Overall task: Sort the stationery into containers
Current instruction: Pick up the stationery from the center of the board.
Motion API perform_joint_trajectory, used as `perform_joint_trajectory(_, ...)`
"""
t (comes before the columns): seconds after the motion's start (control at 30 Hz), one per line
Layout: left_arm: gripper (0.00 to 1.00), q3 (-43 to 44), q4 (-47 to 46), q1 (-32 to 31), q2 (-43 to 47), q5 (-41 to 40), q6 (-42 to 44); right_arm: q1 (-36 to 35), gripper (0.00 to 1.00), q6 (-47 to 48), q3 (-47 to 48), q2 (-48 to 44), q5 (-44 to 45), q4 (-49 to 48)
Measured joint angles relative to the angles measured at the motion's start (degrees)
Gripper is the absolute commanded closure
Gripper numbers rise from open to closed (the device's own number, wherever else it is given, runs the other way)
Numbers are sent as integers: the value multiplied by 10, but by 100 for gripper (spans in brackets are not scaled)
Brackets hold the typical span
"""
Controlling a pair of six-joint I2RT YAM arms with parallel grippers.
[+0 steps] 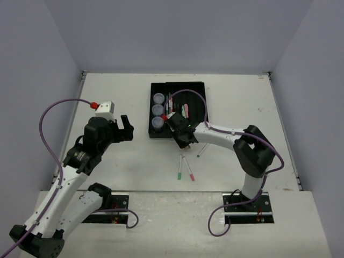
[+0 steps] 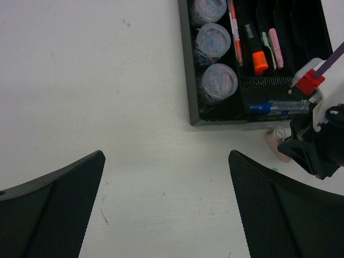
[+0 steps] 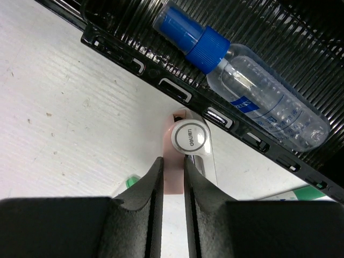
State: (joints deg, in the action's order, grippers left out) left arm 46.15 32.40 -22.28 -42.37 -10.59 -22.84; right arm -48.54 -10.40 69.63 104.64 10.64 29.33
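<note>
My right gripper (image 3: 173, 160) is shut on a pink correction tape with a round white disc, just outside the near edge of the black tray (image 3: 177, 91). The top view puts this gripper (image 1: 183, 141) at about the middle of the tray's (image 1: 177, 84) near edge. Three round pots (image 1: 157, 110) fill the tray's left slot, and markers (image 2: 259, 56) with orange, green and pink parts lie in the narrow slots. A blue-capped clear bottle (image 3: 252, 86) lies across the tray's near end. My left gripper (image 2: 165, 156) hangs open over bare table left of the tray.
Two thin pens (image 1: 185, 167) lie side by side on the table in front of the tray. A third pen with a green tip (image 1: 202, 149) lies beside the right arm's forearm. A green marker end (image 3: 130, 183) shows just left of the right fingers.
</note>
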Motion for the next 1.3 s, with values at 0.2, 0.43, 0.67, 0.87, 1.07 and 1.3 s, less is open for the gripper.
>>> perform_joint_trajectory(0.2,0,0,0,0,0,0,0,-7,70,-20,11,3,4,31)
perform_joint_trajectory(0.43,0,0,0,0,0,0,0,-26,71,-32,10,11,21,42)
perform_joint_trajectory(0.67,0,0,0,0,0,0,0,-29,100,-38,10,11,33,43)
perform_joint_trajectory(0.87,0,0,0,0,0,0,0,-32,100,-40,6,-14,35,59)
perform_joint_trajectory(1.07,0,0,0,0,0,0,0,-32,100,-39,15,-84,40,83)
perform_joint_trajectory(1.3,0,0,0,0,0,0,0,12,100,-34,55,-129,33,103)
